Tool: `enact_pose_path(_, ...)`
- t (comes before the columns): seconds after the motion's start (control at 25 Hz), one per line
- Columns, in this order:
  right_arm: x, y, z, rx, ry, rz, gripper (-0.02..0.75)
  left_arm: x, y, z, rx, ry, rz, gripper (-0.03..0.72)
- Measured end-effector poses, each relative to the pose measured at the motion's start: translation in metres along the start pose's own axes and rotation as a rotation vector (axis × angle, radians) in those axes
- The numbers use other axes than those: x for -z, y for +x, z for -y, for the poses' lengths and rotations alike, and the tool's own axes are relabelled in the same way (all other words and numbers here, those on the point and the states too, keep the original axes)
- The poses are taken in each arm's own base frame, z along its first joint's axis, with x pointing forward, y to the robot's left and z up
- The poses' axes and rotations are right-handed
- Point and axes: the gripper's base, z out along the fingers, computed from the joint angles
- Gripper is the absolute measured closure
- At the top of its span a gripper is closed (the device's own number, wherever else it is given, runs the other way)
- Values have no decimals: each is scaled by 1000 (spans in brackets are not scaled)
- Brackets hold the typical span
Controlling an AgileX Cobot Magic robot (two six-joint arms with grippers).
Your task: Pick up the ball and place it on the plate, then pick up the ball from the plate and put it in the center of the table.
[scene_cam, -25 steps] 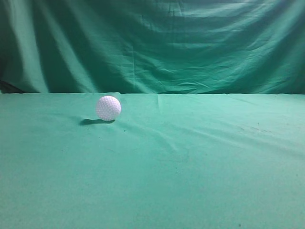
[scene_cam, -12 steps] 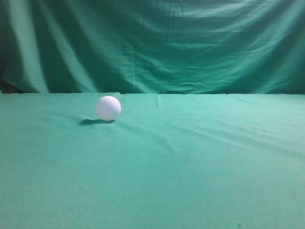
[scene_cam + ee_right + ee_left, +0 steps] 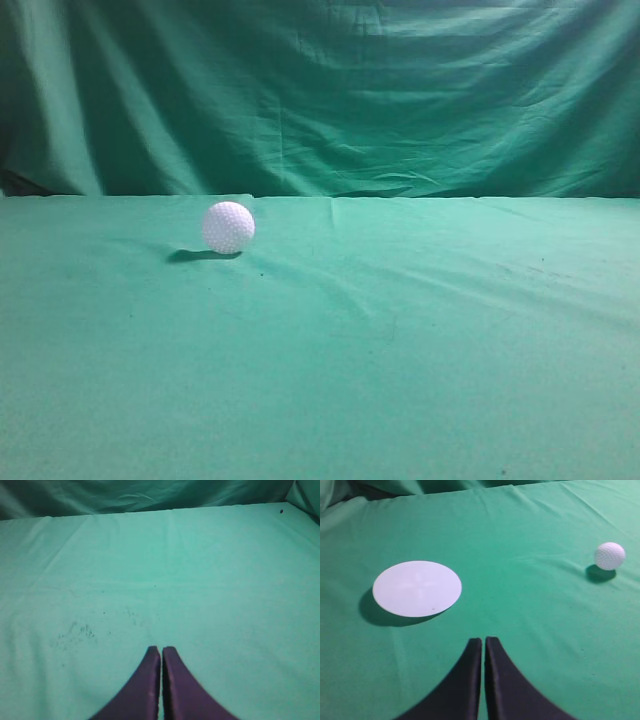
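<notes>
The white dimpled golf ball [image 3: 228, 227] rests on the green-cloth table [image 3: 400, 350], left of middle toward the back. It also shows in the left wrist view [image 3: 609, 556] at the far right. A flat white round plate [image 3: 417, 588] lies on the cloth in the left wrist view, ahead and left of my left gripper [image 3: 483, 640], which is shut and empty. The ball lies far to the right of that gripper. My right gripper [image 3: 161, 650] is shut and empty over bare cloth. Neither gripper nor the plate shows in the exterior view.
A draped green cloth backdrop [image 3: 330, 90] hangs behind the table's back edge. A few dark specks [image 3: 80, 630] mark the cloth ahead and left of the right gripper.
</notes>
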Motion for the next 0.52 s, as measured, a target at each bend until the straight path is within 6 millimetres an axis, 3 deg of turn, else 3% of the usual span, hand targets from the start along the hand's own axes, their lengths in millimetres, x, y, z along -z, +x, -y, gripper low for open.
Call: enact_pose_path(0.52,0,0,0,0,0,0,738,0,0,-1,25,-14,1,688)
